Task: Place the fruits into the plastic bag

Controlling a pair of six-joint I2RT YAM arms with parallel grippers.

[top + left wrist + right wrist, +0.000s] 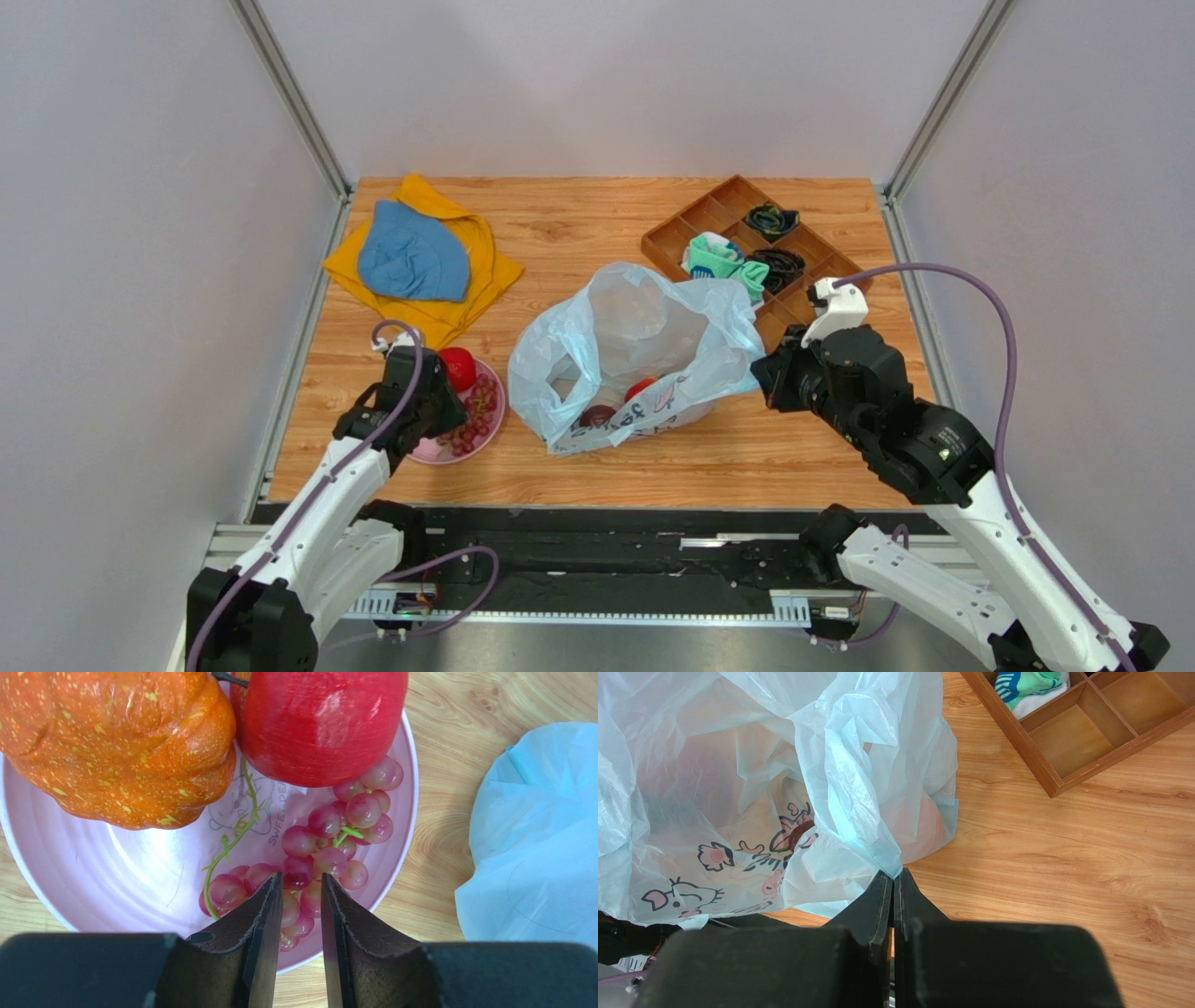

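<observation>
On a pink plate [105, 875] at the left lie a small pumpkin [119, 742], a red apple [323, 721] and a bunch of reddish grapes [330, 833]. My left gripper [302, 882] hangs just over the near end of the grapes, its jaws a little apart and nothing pinched. From above, the left gripper [438, 406] covers part of the plate [470, 445]. The pale blue plastic bag [631, 350] gapes open mid-table, with a red fruit [638, 388] and a dark plum [599, 416] inside. My right gripper [894, 875] is shut on the bag's [773, 763] right edge.
A wooden compartment tray [730, 224] with socks stands at the back right, close behind the bag. A blue cloth on a yellow cloth [414, 252] lies at the back left. The bag's side [540, 833] lies just right of the plate.
</observation>
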